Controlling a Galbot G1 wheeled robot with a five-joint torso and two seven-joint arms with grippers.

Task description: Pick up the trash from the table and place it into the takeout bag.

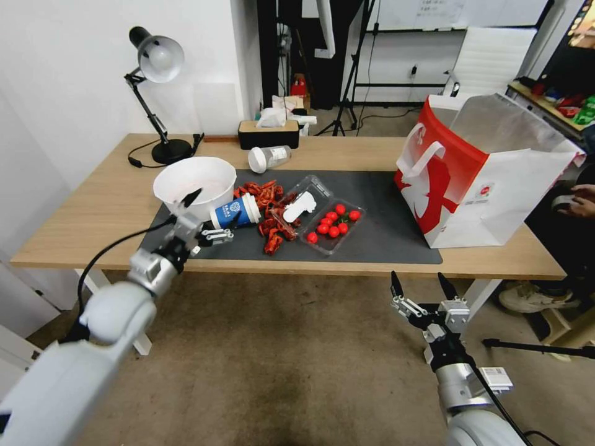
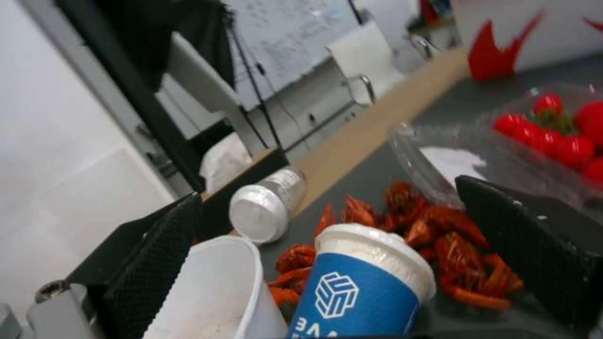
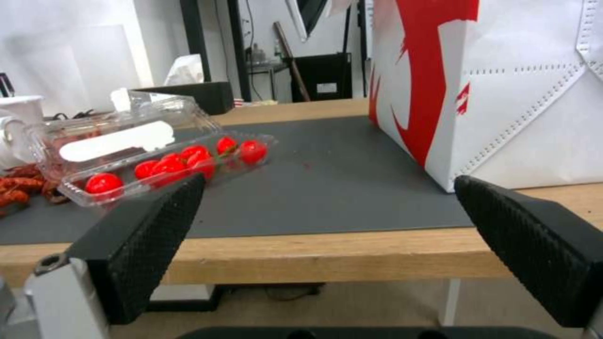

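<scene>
On the table's (image 1: 93, 210) dark mat, a blue-and-white paper cup (image 1: 235, 212) lies on its side beside a white bowl (image 1: 193, 179) and a heap of red shell litter (image 1: 268, 214). My left gripper (image 1: 212, 217) is open at the cup's base; in the left wrist view the cup (image 2: 364, 292) and the bowl's rim (image 2: 216, 287) lie between its fingers (image 2: 157, 254). A clear white-lidded jar (image 1: 269, 158) lies farther back. The red and white takeout bag (image 1: 483, 167) stands open at the right. My right gripper (image 1: 421, 286) hangs open just in front of the table's front edge, facing the bag (image 3: 502, 94).
An open clear clamshell (image 1: 328, 223) with red cherry tomatoes sits mid-mat. A desk lamp (image 1: 158, 93) and a tissue box (image 1: 269, 133) stand along the back edge. Bare mat (image 1: 378, 217) lies between the clamshell and the bag.
</scene>
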